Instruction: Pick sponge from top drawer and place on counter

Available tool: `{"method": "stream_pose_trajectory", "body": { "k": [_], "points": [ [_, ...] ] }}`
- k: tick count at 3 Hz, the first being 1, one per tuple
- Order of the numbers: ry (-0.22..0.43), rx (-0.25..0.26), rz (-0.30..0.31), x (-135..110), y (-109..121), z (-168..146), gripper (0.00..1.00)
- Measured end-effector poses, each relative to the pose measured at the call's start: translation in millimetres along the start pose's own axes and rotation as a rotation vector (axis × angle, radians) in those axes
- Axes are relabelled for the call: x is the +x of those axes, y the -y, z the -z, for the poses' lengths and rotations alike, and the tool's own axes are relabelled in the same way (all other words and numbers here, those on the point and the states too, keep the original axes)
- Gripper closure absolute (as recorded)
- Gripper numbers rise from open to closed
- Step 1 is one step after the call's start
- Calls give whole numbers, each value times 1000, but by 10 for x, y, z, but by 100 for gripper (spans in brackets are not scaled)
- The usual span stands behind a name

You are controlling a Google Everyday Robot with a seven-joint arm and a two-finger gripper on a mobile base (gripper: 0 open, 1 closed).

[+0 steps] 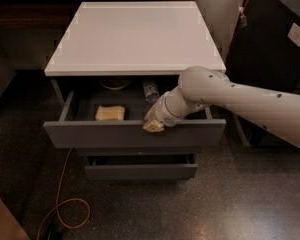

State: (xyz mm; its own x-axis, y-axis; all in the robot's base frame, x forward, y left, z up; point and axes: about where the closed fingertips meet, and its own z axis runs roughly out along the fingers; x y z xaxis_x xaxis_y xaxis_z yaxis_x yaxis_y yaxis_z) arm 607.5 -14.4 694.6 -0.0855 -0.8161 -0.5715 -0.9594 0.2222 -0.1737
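End effector (154, 124) is hanging at the front wall of the top drawer (90, 134); whether it is spread or pressed together I cannot tell. The sponge (110, 113) is lying inside the open drawer, apart from it. Grasping, lifting and placing on the worktop (135, 34) are all waiting.

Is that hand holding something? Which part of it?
Not the sponge, which lies loose in the top drawer. The hand sits at the drawer's front edge, right of middle; an actual grip cannot be told.
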Motion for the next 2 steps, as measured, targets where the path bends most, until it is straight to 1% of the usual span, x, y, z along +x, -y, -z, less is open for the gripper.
{"method": "stream_pose_trajectory", "body": {
  "k": [2],
  "points": [
    [0,0,0,14,3,10,100]
  ]
}}
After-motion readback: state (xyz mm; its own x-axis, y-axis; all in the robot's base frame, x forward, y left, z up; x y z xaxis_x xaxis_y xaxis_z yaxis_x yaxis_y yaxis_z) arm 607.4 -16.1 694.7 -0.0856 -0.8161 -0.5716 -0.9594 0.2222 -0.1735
